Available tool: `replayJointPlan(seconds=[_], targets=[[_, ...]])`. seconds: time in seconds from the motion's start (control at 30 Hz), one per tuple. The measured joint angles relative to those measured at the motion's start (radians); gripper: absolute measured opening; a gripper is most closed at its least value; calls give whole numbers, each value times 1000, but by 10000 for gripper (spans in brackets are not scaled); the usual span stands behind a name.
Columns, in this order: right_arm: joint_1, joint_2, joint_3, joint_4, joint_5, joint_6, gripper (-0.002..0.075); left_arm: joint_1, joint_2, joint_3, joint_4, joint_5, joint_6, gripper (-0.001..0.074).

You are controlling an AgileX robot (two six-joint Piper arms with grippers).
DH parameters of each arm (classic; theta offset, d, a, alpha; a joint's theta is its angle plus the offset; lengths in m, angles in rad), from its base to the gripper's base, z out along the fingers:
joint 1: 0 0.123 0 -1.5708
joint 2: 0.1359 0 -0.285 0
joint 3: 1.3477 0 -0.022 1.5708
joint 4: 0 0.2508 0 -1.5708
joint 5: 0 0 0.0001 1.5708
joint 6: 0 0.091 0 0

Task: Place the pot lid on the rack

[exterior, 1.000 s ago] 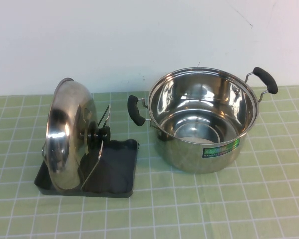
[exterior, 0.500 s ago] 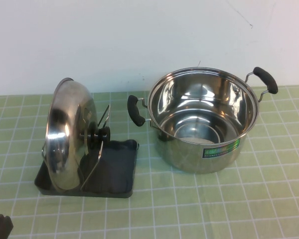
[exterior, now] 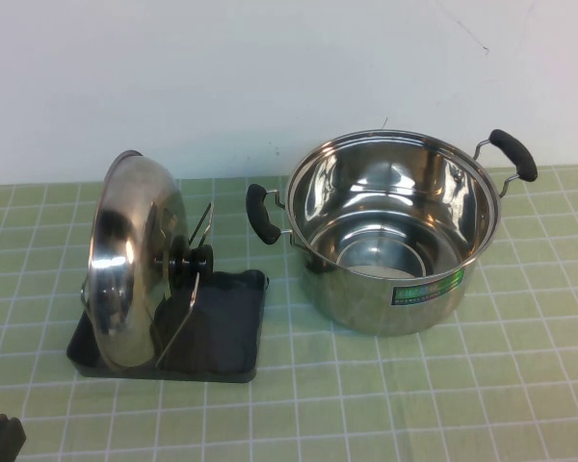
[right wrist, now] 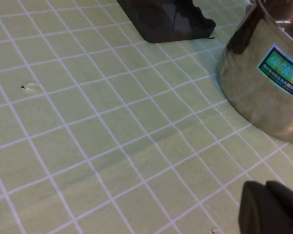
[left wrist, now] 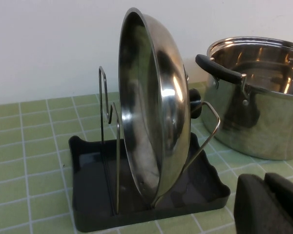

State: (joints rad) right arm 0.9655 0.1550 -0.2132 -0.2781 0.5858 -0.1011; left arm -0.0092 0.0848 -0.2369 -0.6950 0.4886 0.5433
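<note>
From the high view, the pot lid stood on edge in the rack, leaning between the wire uprights with its black knob facing the pot; the pot sat open on the green checked cloth just to the right of the rack, its near handle close to the knob; the left gripper showed only as a dark tip at the lower left corner, well apart from the rack, and how its jaws stood could not be told.

From the left wrist view, the lid rested upright in the dark tray, a bent wire propping its domed side; the left gripper hovered high beside the tray, its two dark fingers pressed together and holding nothing.

From the right wrist view, the right gripper hung above the bare cloth near the pot; its jaws looked closed and empty; a corner of the rack lay farther off.
</note>
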Motion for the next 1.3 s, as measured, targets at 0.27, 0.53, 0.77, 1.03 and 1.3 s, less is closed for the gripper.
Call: replayJointPlan(seconds=[0.27, 0.53, 0.77, 1.03, 1.3], targets=[[0, 0, 0, 0, 0, 1, -1, 0, -10, 60, 120, -19, -5, 0], [0, 0, 1, 0, 0, 1, -1, 3, -93, 248, 422, -216, -330, -1], [0, 0, 1, 0, 0, 2, -1, 5, -97, 255, 573, -180, -627, -1], [0, 0, 1, 0, 0, 2, -1, 5, -97, 255, 587, -180, -682, -1], [0, 0, 1, 0, 0, 2, -1, 5, -97, 255, 587, -180, -682, -1]])
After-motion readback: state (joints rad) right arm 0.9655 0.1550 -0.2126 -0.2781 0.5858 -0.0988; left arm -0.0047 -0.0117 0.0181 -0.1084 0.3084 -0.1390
